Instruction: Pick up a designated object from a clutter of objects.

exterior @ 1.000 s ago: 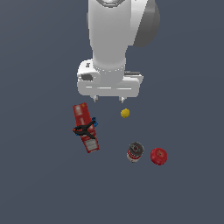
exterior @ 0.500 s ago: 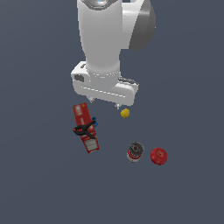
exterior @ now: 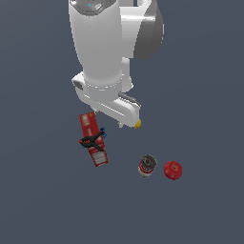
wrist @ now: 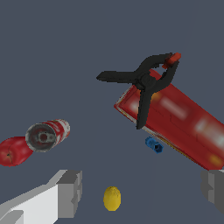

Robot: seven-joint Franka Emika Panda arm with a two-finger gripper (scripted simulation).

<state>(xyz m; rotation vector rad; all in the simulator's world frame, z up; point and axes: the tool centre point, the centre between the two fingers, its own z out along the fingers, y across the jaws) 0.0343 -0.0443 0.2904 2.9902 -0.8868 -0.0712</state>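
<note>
Gripper above the clutter, black clamp not yet taken.

The gripper [wrist: 142, 192] hangs over the desk [exterior: 200, 95] with its jaws spread wide and nothing between them; the little yellow ball [wrist: 112, 198] lies below the gap. The black clamp [wrist: 144, 83] sits across one end of the long red box [wrist: 175, 124], prongs splayed, a blue bit [wrist: 153, 145] just beside the box. The can [wrist: 47, 134] and red ball [wrist: 12, 151] lie well apart from it. I'd worry that the fingers, closing low, would pinch the box along with the thin clamp, or nudge the clamp off its perch.
</note>
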